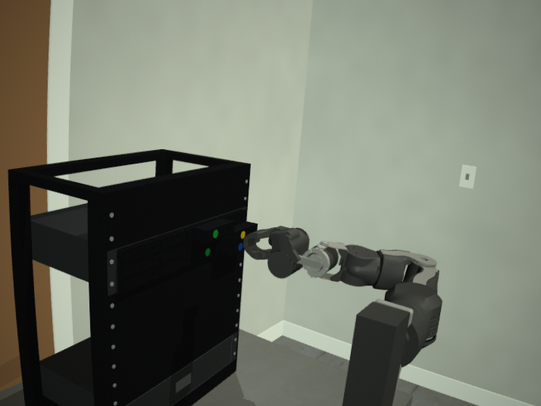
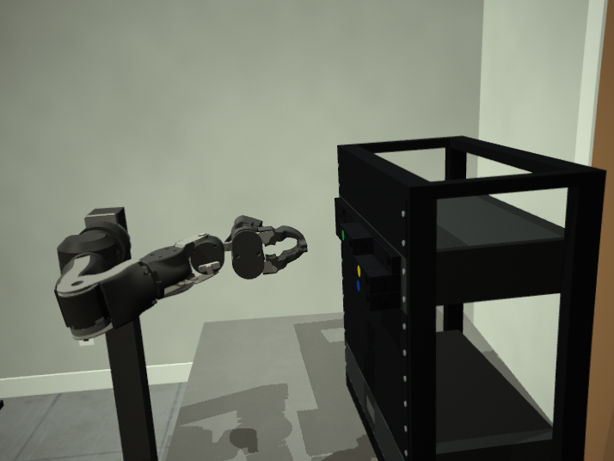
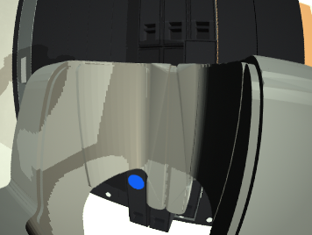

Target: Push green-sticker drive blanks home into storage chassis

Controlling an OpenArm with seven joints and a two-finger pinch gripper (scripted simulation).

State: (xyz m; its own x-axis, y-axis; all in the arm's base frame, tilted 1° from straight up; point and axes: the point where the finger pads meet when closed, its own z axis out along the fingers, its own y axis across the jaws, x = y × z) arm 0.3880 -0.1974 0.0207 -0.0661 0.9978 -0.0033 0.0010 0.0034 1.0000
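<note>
The black rack [image 1: 131, 279] holds the storage chassis [image 1: 174, 257] in its upper front. Four stickers show on the chassis in the top view: an upper green one [image 1: 215, 233], a lower green one [image 1: 207, 251], a yellow one [image 1: 242, 234] and a blue one [image 1: 240, 246]. The blanks with the upper green and the yellow sticker plainly stand out. I cannot tell how far the lower green blank stands out. My gripper [image 2: 303, 246] is shut and empty. It hangs in front of the chassis with a clear gap to it. The wrist view shows the blue sticker [image 3: 135, 181] under the shut fingers [image 3: 166, 136].
The arm's dark pedestal [image 1: 375, 349] stands on the floor to the right of the rack. Walls close in behind the rack and the arm. A brown door panel [image 1: 21, 174] is beside the rack.
</note>
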